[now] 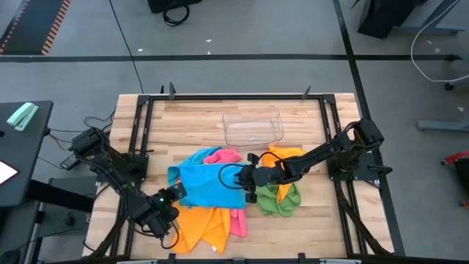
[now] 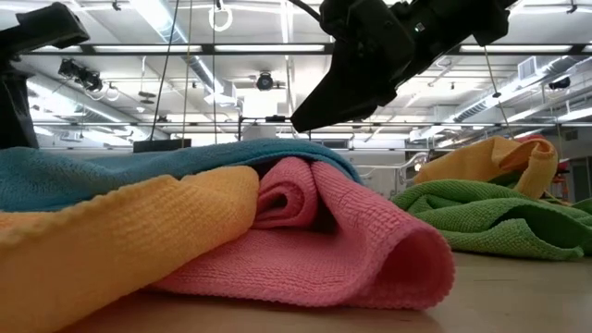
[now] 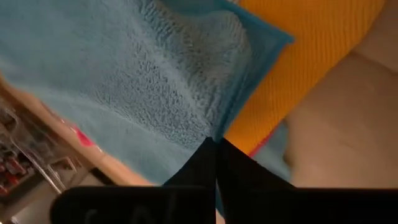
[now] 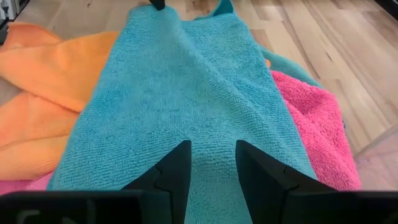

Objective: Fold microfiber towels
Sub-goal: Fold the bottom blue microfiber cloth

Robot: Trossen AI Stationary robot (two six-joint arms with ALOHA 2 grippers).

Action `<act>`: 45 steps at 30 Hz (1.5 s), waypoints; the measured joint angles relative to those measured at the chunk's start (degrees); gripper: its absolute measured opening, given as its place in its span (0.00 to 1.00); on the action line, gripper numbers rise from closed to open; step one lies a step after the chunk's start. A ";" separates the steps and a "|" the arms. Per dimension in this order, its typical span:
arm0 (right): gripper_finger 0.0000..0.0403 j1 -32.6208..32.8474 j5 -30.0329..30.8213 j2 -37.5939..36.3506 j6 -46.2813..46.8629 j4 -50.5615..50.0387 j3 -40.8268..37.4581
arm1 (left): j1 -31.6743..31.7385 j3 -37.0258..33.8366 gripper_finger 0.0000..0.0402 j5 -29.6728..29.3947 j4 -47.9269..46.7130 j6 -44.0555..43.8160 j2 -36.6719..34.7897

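**Blue towel pinched at one corner, straddled at the opposite edge**

Heaped mid-counter [image 1: 183, 110]: blue towel [image 1: 207, 183] on top, spread over an orange towel [image 1: 198, 224] and a pink towel [image 1: 236, 220]. Off to the right, a green towel [image 1: 278, 199] bunched up with a second orange towel [image 1: 287, 155] behind it. Beyond the heap, a clear plastic tray [image 1: 253, 126].

Left hand [image 1: 178, 192] at the blue towel's left corner, fingers [image 3: 214, 168] pressed together, clamped on the cloth's edge. Right hand [image 1: 236, 176] at the blue towel's right edge, fingers [image 4: 177, 171] apart and standing over the blue fabric; nothing visibly pinched between them.
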 joint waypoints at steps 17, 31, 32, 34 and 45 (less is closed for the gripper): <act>0.33 0.00 -0.01 0.00 -0.66 -0.01 0.00 | 6.16 0.00 0.02 5.68 -0.20 5.05 0.32; 0.33 0.07 -0.02 0.00 -0.39 -2.13 0.00 | 3.72 3.16 0.54 5.01 -0.52 -7.41 0.14; 0.33 0.07 -0.02 0.00 -0.39 -2.37 0.00 | 2.71 3.65 0.56 3.75 -0.67 -7.92 0.14; 0.33 0.02 -0.02 0.00 -0.30 -2.35 0.00 | 0.69 4.14 0.57 1.22 -0.91 -8.42 0.12; 0.33 0.00 1.70 0.00 0.98 -1.38 0.00 | -6.17 1.19 0.48 -5.65 4.46 6.56 4.39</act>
